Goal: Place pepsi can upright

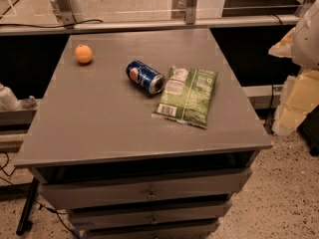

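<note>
The pepsi can (144,76) lies on its side on the grey table top (99,118), near the middle and a little toward the back. It is dark blue with the round logo facing up-left, and its silver top points to the front right. Its silver end almost touches the green snack bag (187,97). My gripper (295,101) shows as pale cream parts at the right edge of the view. It is beyond the table's right side, off the table top and well apart from the can, and holds nothing that I can see.
An orange fruit (83,54) sits at the back left of the table. The green snack bag lies flat just right of the can. The table has drawers (149,193) in front. A rail (149,24) runs behind the table, and cables lie on the floor at the left.
</note>
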`<state>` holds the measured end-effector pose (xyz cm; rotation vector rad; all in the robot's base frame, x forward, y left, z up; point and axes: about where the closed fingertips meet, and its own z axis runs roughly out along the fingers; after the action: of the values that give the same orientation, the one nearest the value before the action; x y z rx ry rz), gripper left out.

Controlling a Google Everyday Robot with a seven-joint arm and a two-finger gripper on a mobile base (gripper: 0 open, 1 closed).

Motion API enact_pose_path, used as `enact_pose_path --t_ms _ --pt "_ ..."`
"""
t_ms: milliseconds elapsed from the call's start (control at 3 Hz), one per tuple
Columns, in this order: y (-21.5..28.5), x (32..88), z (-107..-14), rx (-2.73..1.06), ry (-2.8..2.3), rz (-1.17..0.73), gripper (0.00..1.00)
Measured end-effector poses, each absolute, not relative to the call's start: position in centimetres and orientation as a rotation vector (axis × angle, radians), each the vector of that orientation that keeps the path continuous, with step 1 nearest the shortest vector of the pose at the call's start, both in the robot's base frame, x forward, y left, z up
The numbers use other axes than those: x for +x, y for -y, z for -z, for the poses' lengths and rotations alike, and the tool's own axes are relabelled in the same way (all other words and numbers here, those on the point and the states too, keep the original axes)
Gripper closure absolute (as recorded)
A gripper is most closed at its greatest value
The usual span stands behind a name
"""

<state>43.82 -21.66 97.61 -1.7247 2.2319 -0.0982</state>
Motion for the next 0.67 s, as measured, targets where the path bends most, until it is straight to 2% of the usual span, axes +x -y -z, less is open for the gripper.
enact_pose_path --t_ms 667 --pt "19.3 46.6 -97.0 -1.682 -2.219 0.085 0.00"
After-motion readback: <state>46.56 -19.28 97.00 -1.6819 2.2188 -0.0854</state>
